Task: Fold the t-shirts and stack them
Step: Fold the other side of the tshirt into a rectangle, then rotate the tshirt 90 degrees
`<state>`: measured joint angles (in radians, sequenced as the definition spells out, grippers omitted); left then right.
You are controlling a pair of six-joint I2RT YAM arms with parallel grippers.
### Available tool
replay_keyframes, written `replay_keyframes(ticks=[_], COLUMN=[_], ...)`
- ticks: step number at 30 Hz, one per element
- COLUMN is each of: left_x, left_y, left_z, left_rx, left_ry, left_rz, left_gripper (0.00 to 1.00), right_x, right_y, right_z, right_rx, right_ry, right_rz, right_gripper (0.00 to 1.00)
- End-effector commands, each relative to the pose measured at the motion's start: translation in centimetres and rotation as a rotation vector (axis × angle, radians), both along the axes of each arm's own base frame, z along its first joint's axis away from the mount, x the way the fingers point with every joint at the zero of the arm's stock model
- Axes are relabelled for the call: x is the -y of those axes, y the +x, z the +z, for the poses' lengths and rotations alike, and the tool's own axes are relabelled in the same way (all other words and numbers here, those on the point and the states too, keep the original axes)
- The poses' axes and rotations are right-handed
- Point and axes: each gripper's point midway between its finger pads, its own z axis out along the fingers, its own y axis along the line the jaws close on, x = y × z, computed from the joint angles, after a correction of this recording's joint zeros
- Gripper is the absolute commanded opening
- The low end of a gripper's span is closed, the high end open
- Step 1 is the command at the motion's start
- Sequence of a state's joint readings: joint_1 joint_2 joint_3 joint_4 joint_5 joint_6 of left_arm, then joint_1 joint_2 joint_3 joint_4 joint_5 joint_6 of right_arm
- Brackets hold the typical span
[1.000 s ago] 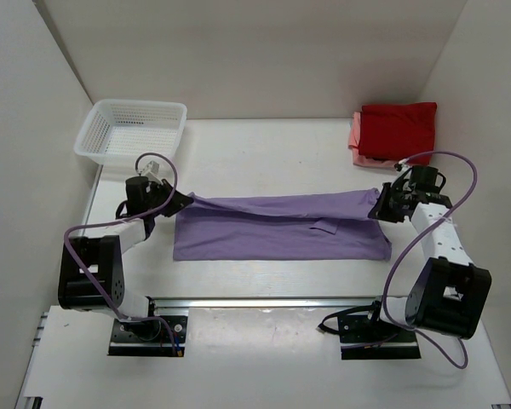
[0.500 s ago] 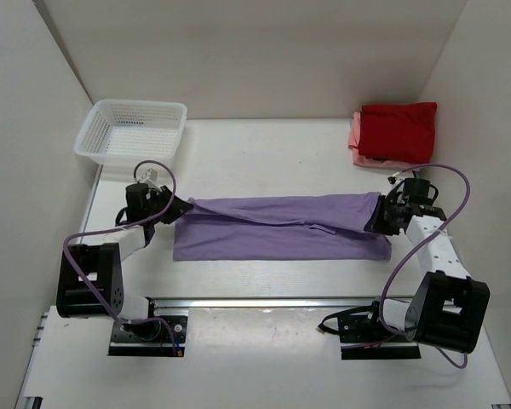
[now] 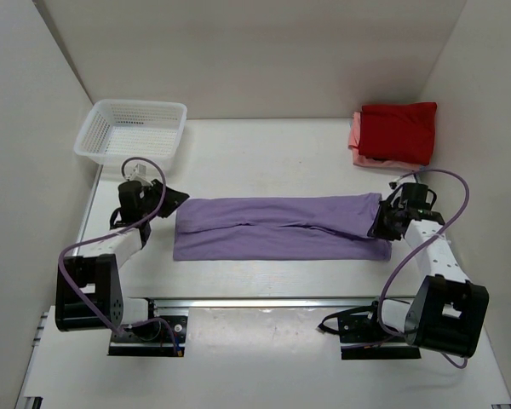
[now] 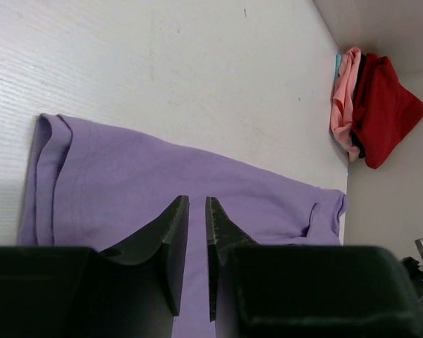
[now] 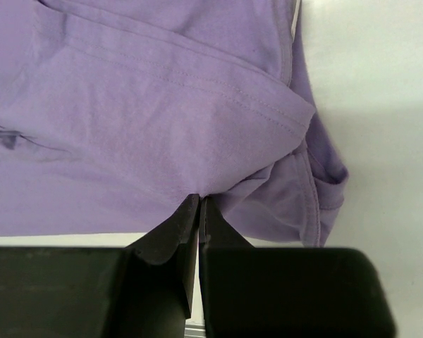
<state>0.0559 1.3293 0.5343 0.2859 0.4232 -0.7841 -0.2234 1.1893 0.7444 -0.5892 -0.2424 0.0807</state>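
Note:
The lavender t-shirt [image 3: 277,226] lies folded lengthwise in a long strip across the table's middle; it also shows in the left wrist view [image 4: 162,176] and the right wrist view [image 5: 162,105]. My left gripper [image 3: 172,198] is just off the shirt's left end, jaws slightly apart and empty [image 4: 196,201]. My right gripper [image 3: 380,223] is shut on a fold of the shirt's right end [image 5: 199,198], low on the table. The red t-shirt [image 3: 399,129] lies folded on the salmon pink t-shirt [image 3: 355,141] at the back right.
A white lattice basket [image 3: 140,103] stands at the back left, just behind the left arm. White walls close in the table at the back and both sides. A metal rail [image 3: 264,302] runs along the near edge.
My left gripper has let go of the shirt's left end and risen slightly. The upper layer has settled flat. My right gripper has moved slightly nearer and lower, still holding the right end.

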Motion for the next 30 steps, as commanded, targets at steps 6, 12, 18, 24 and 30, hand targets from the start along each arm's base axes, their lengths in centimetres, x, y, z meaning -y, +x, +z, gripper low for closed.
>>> replay_keyframes(ticks=[6, 12, 18, 24, 30], left_x=[3.7, 6.2, 8.1, 10.2, 10.4], left_y=[1.8, 1.2, -0.8, -3.4, -7.3], left_z=[5.0, 3.0, -2.5, -7.4, -11.0], left_rx=[0.138, 0.057, -0.163, -0.400, -0.683], left_ry=[0.010, 0.077, 0.311, 0.371, 0.372], left_rz=[-0.104, -0.198, -0.327, -0.371, -0.419], left_gripper=[0.26, 0.26, 0.27, 0.25, 0.23], right_x=[0.5, 1.6, 1.2, -2.2, -4.7], right_y=[-3.2, -1.6, 2.7, 3.3, 2.5], right_z=[-2.7, -0.9, 4.1, 2.0, -1.9], right_rx=[-0.092, -0.056, 0.058, 0.010, -0.137], right_ry=[-0.036, -0.046, -0.076, 0.029, 0.052], right_rz=[-0.122, -0.208, -0.168, -0.133, -0.095], right_gripper=[0.06, 0.46, 0.57, 0.51, 0.46])
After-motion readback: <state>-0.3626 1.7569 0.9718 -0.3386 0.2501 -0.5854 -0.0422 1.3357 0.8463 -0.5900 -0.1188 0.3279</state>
